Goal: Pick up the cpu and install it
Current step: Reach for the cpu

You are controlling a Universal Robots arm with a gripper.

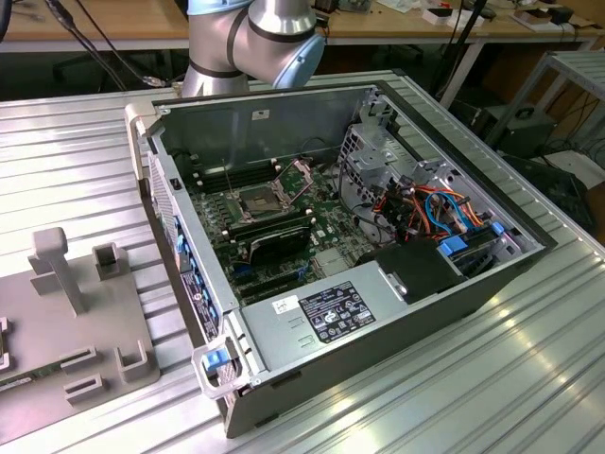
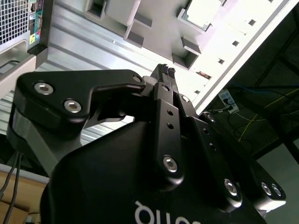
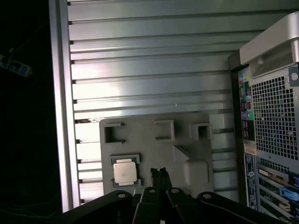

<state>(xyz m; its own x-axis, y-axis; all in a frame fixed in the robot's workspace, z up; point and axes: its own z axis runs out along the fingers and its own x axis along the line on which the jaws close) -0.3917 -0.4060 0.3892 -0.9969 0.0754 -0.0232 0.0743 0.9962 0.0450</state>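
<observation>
ok so the pincer [image 3: 158, 171] is clamped all the way closed, both fingertips pressed flat together with nothing between them, so it's carrying nothing. Same story in the second wrist view, where the pincer [image 2: 167, 69] tips meet in one dark point. The cpu [image 3: 125, 171] sits flat, silver top up, in a shallow square pocket of a grey holder plate [image 3: 154, 144] that lies on the ribbed metal table [image 3: 149, 70]. In the first wrist view the tips show just beside the chip and apart from it, though how high they hang over the plate I can't tell. In the second wrist view the cpu [image 2: 204, 10] is a washed-out bright square in that same pocket, off beyond the tips. The computer case [image 1: 378, 312] lies on its side on the table with the open side up, to the exterior view's right of the holder plate, and its perforated back panel faces the plate. Inside you can see the motherboard [image 1: 312, 222] with its dark square socket [image 1: 257, 200], whose metal frame looks flipped up. The arm [image 1: 255, 38] rises behind the case
</observation>
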